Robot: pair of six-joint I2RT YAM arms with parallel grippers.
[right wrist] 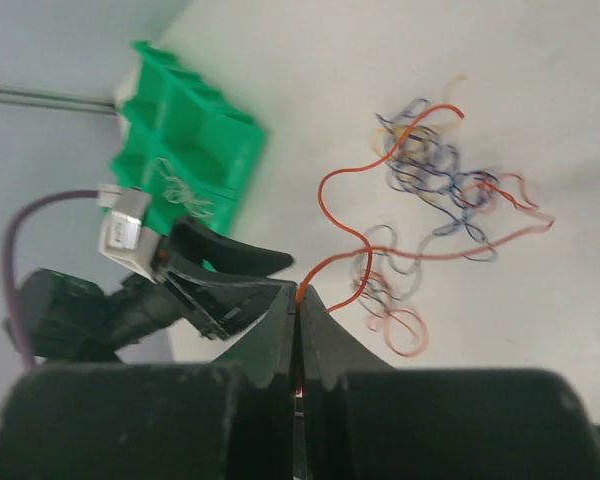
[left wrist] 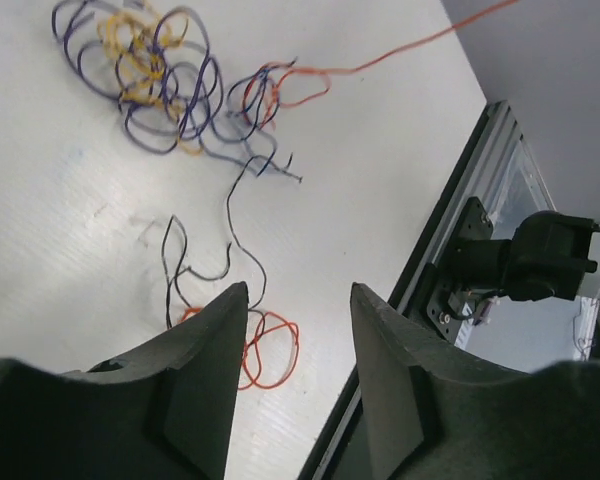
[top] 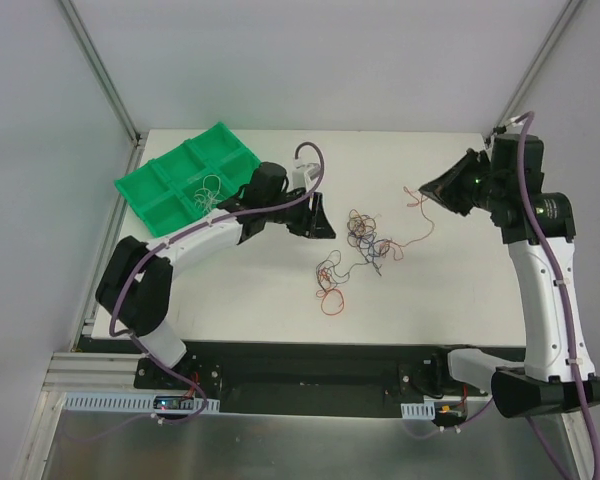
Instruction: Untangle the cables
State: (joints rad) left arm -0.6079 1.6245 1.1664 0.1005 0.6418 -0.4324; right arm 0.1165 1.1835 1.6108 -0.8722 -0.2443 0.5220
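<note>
The top external camera looked steeply down from above and behind the arm bases, far enough off to take in the whole worktop (top: 240, 290). The left wrist camera sat close behind the left end effector (left wrist: 298, 295), low over the worktop. The right wrist camera looked past the right end effector (right wrist: 298, 300) from higher up. All three views shared the tangled cables (top: 365, 240). The top and right wrist views also shared the green tray (top: 230, 152).
</note>
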